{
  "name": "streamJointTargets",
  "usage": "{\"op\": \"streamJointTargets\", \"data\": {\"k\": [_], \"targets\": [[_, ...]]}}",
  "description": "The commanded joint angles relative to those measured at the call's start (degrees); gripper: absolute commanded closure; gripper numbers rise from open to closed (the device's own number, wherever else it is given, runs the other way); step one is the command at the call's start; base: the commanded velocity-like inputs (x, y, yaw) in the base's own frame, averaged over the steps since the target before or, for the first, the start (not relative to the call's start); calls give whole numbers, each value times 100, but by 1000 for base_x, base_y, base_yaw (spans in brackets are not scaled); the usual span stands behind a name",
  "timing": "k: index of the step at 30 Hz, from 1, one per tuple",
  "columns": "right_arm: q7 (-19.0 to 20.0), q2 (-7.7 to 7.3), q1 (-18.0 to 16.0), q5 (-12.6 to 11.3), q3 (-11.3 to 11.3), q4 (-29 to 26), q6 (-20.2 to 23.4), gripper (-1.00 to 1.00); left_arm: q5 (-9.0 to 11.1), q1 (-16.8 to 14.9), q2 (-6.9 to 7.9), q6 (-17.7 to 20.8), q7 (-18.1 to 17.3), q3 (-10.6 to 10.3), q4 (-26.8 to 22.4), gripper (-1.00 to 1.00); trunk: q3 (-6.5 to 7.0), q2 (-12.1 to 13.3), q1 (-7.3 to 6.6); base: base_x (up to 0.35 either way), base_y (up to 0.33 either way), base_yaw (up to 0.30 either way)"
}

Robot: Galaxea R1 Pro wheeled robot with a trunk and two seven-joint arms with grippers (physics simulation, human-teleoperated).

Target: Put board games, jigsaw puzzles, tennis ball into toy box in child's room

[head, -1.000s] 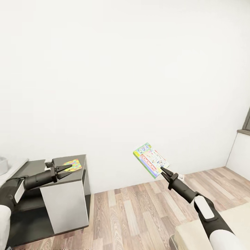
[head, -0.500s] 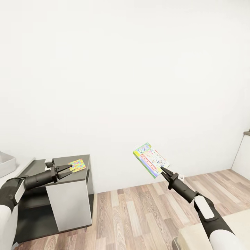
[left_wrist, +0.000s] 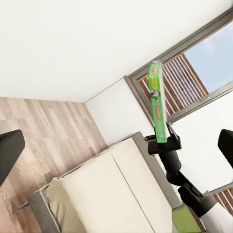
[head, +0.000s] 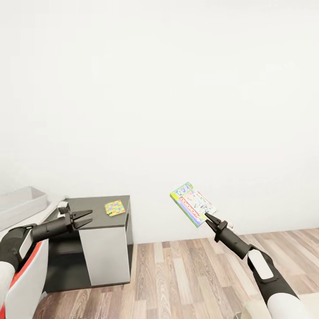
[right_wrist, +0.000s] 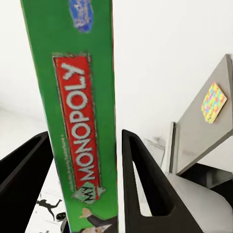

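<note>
A green Monopoly board game (head: pixel 192 204) is held up in the air, tilted, by my right gripper (head: pixel 207 215), which is shut on its lower edge. In the right wrist view the box (right_wrist: pixel 77 111) stands between the two black fingers (right_wrist: pixel 145 179). My left gripper (head: pixel 90 216) is open and holds nothing, hovering in front of a dark table (head: pixel 93 207). A small multicoloured jigsaw puzzle (head: pixel 114 207) lies flat on that table top, also seen as the puzzle (right_wrist: pixel 213 102) from the right wrist. A grey open box (head: pixel 22 203) stands at the far left.
Wooden floor (head: pixel 186 274) runs along a plain white wall. A red and white object (head: pixel 24 283) sits at the lower left, beside the table. The left wrist view looks back at a cream bed (left_wrist: pixel 97 194) and a window (left_wrist: pixel 194 73) behind my right arm.
The whole view has swung left: the table and puzzle sit further right in the picture, more of the grey box shows, and the bed corner has almost left the lower right. Both grippers hold their poses.
</note>
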Motion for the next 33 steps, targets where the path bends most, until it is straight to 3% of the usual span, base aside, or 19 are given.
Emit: {"op": "streamJointTargets", "data": {"k": [1, 12, 24, 33], "targets": [[10, -1, -2, -23, -12, 0, 38, 100, 3, -2, -3, 60, -16, 4, 2, -100, -2, -4, 2, 0, 0, 290], [10, -4, -2, -23, -12, 0, 38, 100, 8, 0, -9, 60, -26, 4, -1, -100, -2, -4, 2, 0, -8, 291], [-22, 4, -2, -23, -6, 2, 16, 100, 7, 0, -7, 60, -25, 4, -3, -100, -2, -4, 2, 0, -148, 288], [-45, 5, -2, -25, 4, 9, -331, 100, 4, 0, -8, 60, -24, 4, -1, -100, -2, -4, 2, 0, -8, 62]]}}
